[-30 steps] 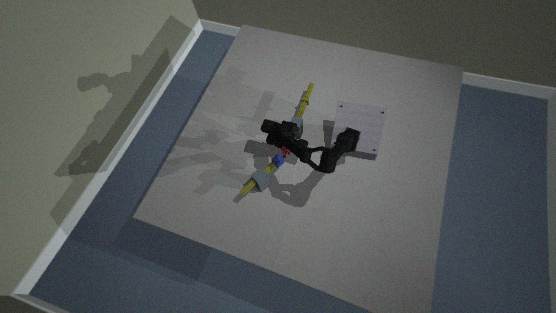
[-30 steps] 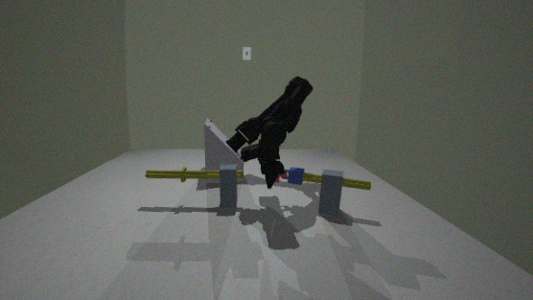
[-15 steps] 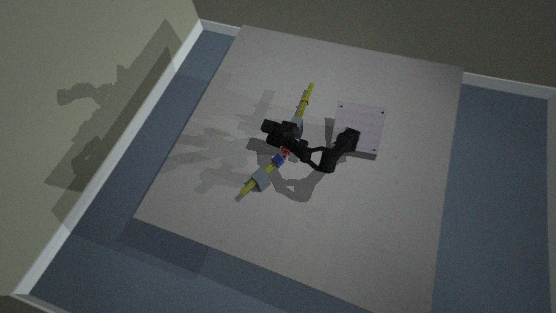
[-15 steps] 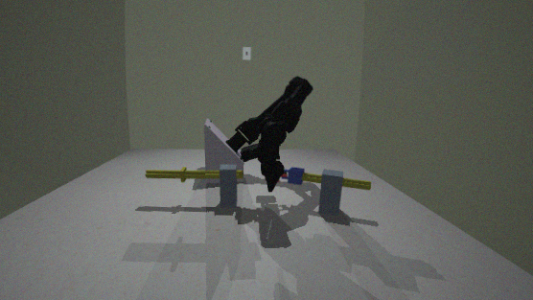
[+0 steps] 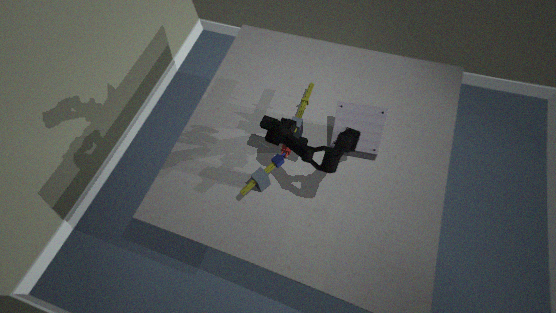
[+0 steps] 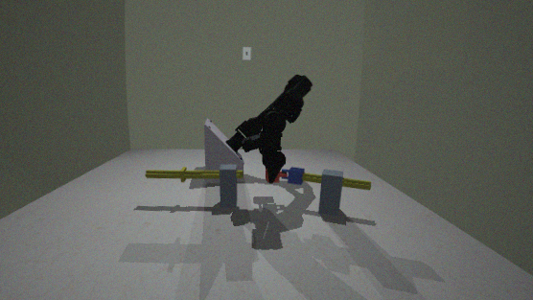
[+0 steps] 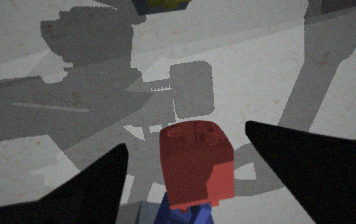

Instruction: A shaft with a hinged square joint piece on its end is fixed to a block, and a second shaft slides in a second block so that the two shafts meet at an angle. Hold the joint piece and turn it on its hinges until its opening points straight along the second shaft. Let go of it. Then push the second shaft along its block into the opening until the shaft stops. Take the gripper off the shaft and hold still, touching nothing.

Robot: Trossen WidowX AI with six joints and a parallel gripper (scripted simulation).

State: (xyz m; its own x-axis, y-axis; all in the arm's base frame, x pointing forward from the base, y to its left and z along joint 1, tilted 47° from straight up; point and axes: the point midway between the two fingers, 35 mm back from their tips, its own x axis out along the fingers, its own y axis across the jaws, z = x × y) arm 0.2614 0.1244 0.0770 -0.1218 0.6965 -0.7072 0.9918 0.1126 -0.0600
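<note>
The red square joint piece (image 7: 197,160) (image 5: 286,152) (image 6: 283,175) sits on a blue hinge part (image 7: 182,216) (image 5: 277,161) (image 6: 295,175) at the end of the fixed yellow shaft (image 5: 245,188) (image 6: 355,183), which is held in a grey block (image 5: 260,180) (image 6: 332,191). My gripper (image 7: 187,137) (image 6: 274,176) is open. Its two black fingers stand on either side of the red piece with a gap on each side. The second yellow shaft (image 5: 305,97) (image 6: 168,173) lies in its own grey block (image 6: 228,184) (image 5: 297,124), its near end hidden behind my arm.
The arm's base stands on a pale mounting plate (image 5: 364,121) (image 6: 215,141) behind the shafts. A low table top (image 5: 350,225) carries everything, with blue floor (image 5: 495,190) around it and walls close on the left and the back.
</note>
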